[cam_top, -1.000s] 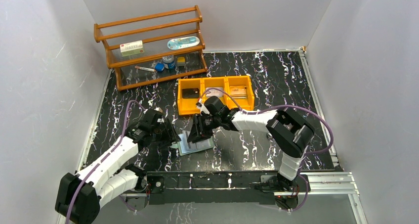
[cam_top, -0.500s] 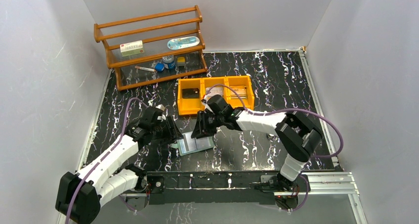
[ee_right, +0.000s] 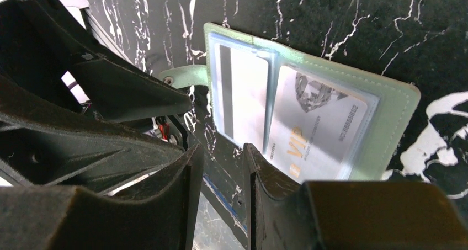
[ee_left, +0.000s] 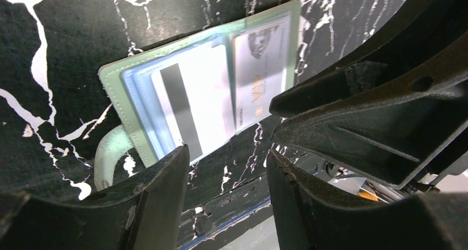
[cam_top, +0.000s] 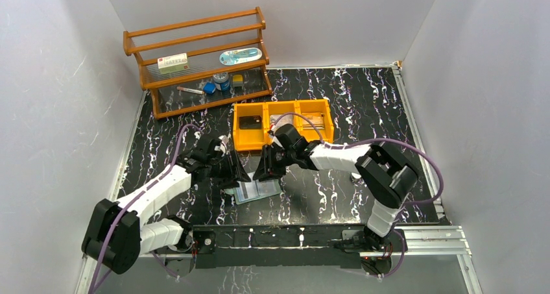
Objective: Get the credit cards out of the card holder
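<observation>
Low, both arms (cam_top: pixel 162 187) angle toward the card holder (cam_top: pixel 258 190) — fingers (ee_left: pixel 160 206) parted

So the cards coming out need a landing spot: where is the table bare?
Bare: the table right of the orange bin to the right wall, and behind the bin. Crowded: around the card holder, where left pincer and right pincer hover, and by the wooden rack.
</observation>
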### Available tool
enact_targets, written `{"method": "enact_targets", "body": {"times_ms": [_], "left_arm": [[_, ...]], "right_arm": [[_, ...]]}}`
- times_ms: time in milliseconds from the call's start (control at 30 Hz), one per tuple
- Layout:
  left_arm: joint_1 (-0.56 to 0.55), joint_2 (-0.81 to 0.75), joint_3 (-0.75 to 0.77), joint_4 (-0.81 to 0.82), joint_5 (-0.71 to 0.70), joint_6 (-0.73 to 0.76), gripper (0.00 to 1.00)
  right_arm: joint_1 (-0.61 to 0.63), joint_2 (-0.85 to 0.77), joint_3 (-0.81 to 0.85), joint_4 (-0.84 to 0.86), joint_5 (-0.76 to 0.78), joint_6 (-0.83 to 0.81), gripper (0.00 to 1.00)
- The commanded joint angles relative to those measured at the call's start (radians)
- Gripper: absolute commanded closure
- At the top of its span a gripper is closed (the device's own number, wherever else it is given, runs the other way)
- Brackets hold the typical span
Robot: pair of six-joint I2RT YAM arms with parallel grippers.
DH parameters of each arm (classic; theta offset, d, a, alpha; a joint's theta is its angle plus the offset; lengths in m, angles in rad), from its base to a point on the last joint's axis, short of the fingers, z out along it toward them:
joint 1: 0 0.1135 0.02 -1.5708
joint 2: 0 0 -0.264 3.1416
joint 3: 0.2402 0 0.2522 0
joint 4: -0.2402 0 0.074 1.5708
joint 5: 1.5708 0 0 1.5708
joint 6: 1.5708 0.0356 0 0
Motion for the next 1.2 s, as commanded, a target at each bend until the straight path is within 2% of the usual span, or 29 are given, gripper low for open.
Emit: {"method": "enact_targets", "body": {"times_ms": [0, 433, 667, 900, 1167], "left_arm": [[-0.006, 0.036, -0.034, 0.007, 0.022, -0.017, 0.48], [-0.007, 0.117, -0.106, 0.048, -0.003, -0.016, 0.59], [-0.007, 0.122, -0.106, 0.043, -0.006, -0.011, 0.70], [-0.008, 0.103, -0.095, 0.013, -0.032, -0.004, 0.73], [-0.007, -0.008, -0.064, -0.046, -0.117, -0.015, 0.70]], "right_arm": [[0.003, 0.067, 0.001, 0.087, -0.059, 0.045, 0.60], [0.004, 0.154, -0.020, 0.119, -0.082, 0.063, 0.64], [0.004, 0.155, -0.035, 0.171, -0.106, 0.096, 0.78], [0.004, 0.136, -0.051, 0.203, -0.106, 0.119, 0.94], [-0.013, 0.099, -0.084, 0.181, -0.098, 0.096, 0.98]]}}
